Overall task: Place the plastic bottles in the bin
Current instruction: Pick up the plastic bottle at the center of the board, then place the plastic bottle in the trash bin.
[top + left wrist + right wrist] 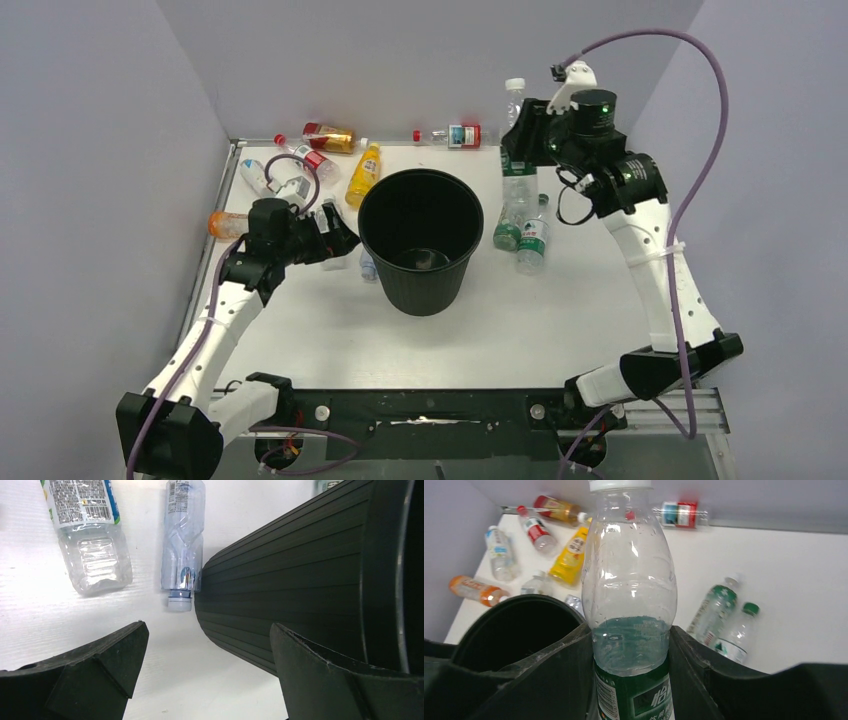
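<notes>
One black bin (415, 290) stands in the middle of the white counter (560, 320), with eleven bottles around it. The right end effector (631, 650) pinches one clear bottle (629, 580) with a white cap and a green label. It holds this bottle upright, to the right of the bin. The white writing on that label is too cut off to read. Two more green-label bottles (523, 238) lie side by side just right of the bin. By the back wall lie one red-label bottle (455, 135) and one amber bottle (330, 137). Nearer lie one red-cap bottle (312, 158), one yellow bottle (363, 172), one blue-white bottle (256, 176) and one orange bottle (225, 224). The left end effector (207, 630) is spread wide with nothing in it, low beside the bin's left wall. In front of it lie two clear bottles. The crushed bottle (182, 545) has a blue cap and touches the bin. The barcode bottle (87, 535) has print too small to read.
</notes>
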Tool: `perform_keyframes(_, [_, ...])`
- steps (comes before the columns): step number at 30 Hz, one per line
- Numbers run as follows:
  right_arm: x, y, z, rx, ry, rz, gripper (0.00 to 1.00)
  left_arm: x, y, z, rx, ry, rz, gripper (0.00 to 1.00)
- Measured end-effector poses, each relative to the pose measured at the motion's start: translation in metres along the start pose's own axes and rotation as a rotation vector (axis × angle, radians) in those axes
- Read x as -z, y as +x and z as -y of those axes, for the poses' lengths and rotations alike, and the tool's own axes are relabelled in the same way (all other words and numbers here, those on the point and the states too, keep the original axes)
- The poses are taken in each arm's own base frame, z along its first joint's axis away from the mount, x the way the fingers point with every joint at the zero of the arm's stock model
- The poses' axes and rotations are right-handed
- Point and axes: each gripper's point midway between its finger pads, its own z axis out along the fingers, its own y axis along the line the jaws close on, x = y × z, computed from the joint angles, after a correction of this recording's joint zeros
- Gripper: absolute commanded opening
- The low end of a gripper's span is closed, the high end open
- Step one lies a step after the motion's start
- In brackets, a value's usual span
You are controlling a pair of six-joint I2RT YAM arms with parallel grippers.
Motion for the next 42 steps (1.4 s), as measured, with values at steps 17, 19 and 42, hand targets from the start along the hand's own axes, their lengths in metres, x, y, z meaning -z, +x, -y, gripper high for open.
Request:
perform_keyframes(17, [-0.049, 0.040, -0.165, 0.156, -0.344, -0.066, 0.62, 0.008, 0.000, -0.003, -0.005, -0.020, 0.028, 0.95])
perform_keyframes(19, [-0.049, 0.048, -0.174, 0.172, -0.360, -0.080, 0.82, 0.009, 0.003, -0.004, -0.004, -0.026, 0.019, 0.95])
perform_keyframes(42, [0.035, 0.024, -0.148, 0.134, -0.323, -0.001, 0.98, 0.032, -0.023, 0.015, -0.014, -0.045, -0.013, 0.95])
